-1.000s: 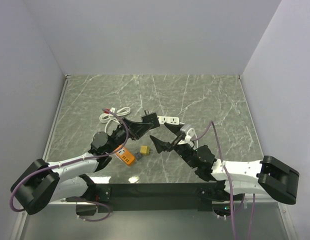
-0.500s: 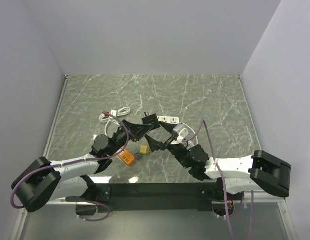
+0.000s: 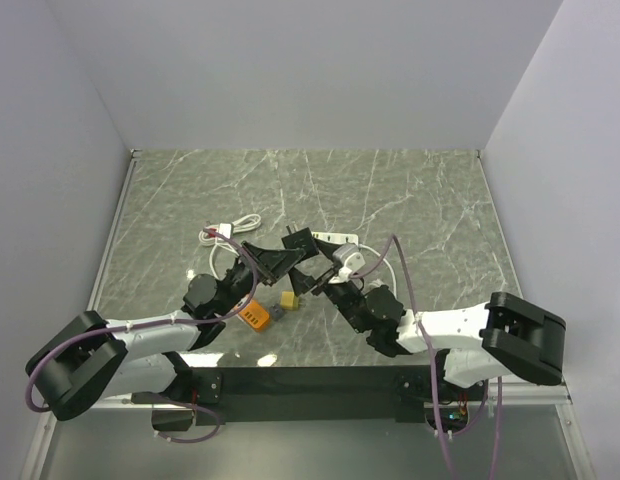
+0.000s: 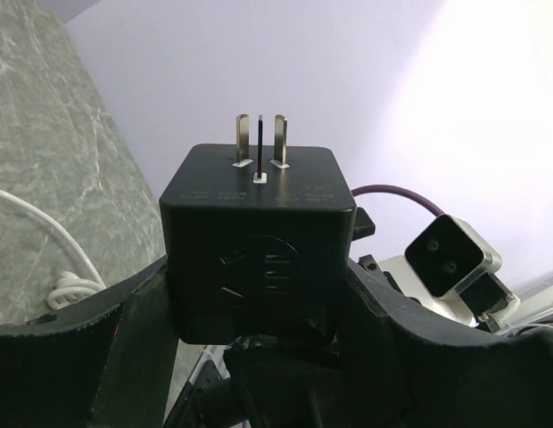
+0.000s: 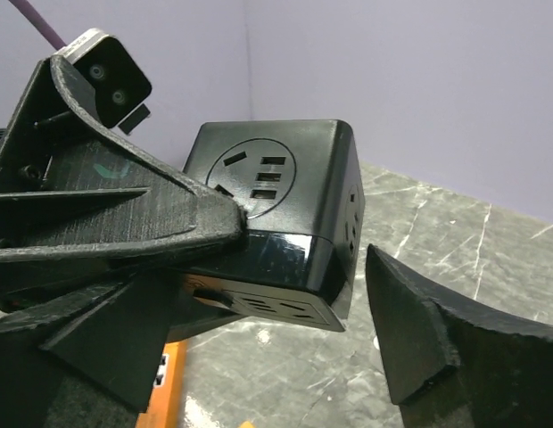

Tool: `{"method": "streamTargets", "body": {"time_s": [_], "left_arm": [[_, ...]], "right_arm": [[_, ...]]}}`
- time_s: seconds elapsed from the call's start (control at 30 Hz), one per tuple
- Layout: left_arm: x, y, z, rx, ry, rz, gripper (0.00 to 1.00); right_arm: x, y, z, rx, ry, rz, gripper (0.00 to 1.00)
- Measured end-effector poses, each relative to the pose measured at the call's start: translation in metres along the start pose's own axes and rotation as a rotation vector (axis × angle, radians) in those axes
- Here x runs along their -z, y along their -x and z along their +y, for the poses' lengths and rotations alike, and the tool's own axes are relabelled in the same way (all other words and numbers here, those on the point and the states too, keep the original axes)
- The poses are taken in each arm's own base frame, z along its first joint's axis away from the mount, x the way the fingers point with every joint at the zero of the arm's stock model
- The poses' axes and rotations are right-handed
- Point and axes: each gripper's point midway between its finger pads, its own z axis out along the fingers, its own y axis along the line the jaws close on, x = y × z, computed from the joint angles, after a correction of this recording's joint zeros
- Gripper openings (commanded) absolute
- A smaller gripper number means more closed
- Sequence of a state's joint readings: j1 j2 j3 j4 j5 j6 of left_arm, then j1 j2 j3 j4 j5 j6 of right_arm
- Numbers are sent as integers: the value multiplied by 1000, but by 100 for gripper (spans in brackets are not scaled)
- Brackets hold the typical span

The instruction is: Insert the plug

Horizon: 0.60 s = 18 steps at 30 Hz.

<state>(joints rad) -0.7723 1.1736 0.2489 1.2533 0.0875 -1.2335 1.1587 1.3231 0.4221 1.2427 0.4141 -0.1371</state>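
Marble tabletop below; left gripper clamps black cube plug, prongs plainest from left wrist; right wrist shows socket faces, right gripper gaping wide

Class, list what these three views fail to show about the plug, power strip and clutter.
Top view: sockets on the power strip, too small and partly covered by the right arm.
Left wrist view: lettering on the black plug cube, too faint to read.
Right wrist view: the orange object, cut off by the bottom edge.
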Motion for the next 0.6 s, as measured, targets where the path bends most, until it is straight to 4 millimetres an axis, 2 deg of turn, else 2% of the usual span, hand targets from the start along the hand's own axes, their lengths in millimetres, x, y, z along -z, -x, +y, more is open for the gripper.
{"method": "streamTargets", "body": {"time_s": [0.1, 0.17, 0.3, 0.37, 0.4, 0.43, 0.47, 0.5, 0.6], "left_arm": [[0, 1, 0, 2, 2, -6, 1], [0, 1, 5, 9, 21, -9, 1], [-1, -2, 11, 13, 39, -4, 7], [-1, -2, 11, 12, 35, -2, 25], [-1, -3, 11, 12, 35, 0, 39], [-1, -3, 11, 11, 33, 2, 73], [-1, -4, 11, 6, 33, 3, 96], [0, -5, 11, -10, 29, 9, 100], [2, -2, 4, -41, 5, 3, 99]], "right_arm": [[-2, -3, 0, 20, -8, 4, 54], [-2, -9, -2, 72, -10, 22, 0], [-1, -14, -6, 82, -38, 36, 0], [0, -14, -7, 87, -43, 39, 0], [0, -13, -7, 90, -44, 42, 0], [1, -14, -8, 95, -44, 49, 0], [2, -13, -8, 98, -42, 55, 0], [3, -11, -11, 99, -51, 59, 0], [5, 1, -34, 93, -113, 70, 0]]}}
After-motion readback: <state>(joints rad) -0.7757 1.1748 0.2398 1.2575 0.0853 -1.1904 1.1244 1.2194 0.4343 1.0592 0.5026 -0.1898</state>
